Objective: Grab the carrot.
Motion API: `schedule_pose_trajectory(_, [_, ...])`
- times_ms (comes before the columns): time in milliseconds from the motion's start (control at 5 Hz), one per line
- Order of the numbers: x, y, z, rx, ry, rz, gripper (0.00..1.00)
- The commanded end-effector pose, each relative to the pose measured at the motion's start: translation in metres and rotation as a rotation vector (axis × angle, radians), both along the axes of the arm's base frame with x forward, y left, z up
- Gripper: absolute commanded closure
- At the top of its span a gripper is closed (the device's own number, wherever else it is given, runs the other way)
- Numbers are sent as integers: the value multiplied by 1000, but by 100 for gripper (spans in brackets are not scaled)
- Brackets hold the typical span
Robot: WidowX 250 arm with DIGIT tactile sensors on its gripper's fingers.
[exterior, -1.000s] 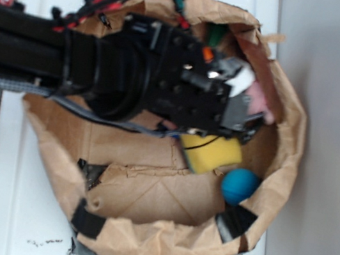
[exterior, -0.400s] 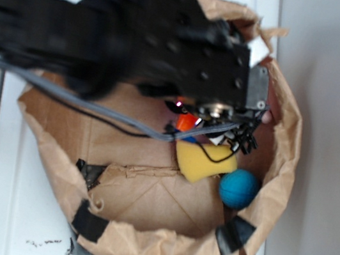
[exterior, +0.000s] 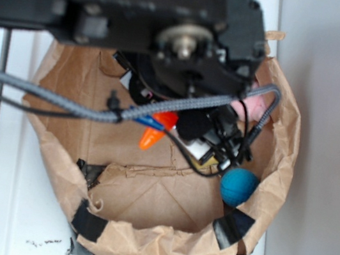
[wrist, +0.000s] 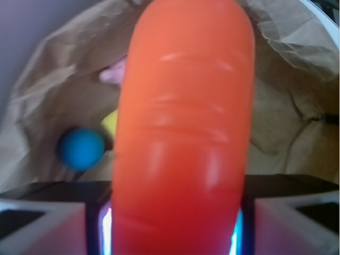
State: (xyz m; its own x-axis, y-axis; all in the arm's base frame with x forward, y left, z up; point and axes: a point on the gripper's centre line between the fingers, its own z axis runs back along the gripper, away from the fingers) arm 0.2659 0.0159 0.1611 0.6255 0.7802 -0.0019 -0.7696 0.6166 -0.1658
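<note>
Above paper bag (exterior: 137, 252), 1 carrot (wrist: 183, 133); inside it, 1 ball (exterior: 239, 186)

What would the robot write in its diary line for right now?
gripper: shut on carrot | carrot: held above paper bag | left in bag: blue ball, pink toy | grab: looks done

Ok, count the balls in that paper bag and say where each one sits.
1. A blue ball lies on the floor of the paper bag by its wall, apart from the carrot in the tool. The arm may hide others.
</note>
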Motion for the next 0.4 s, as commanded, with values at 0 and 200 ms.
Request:
schedule_pose_trajectory(0, [-7, 15, 37, 60, -16, -314, 100])
schedule_pose_trajectory(200, [-6, 19, 35, 80, -49, -371, 100])
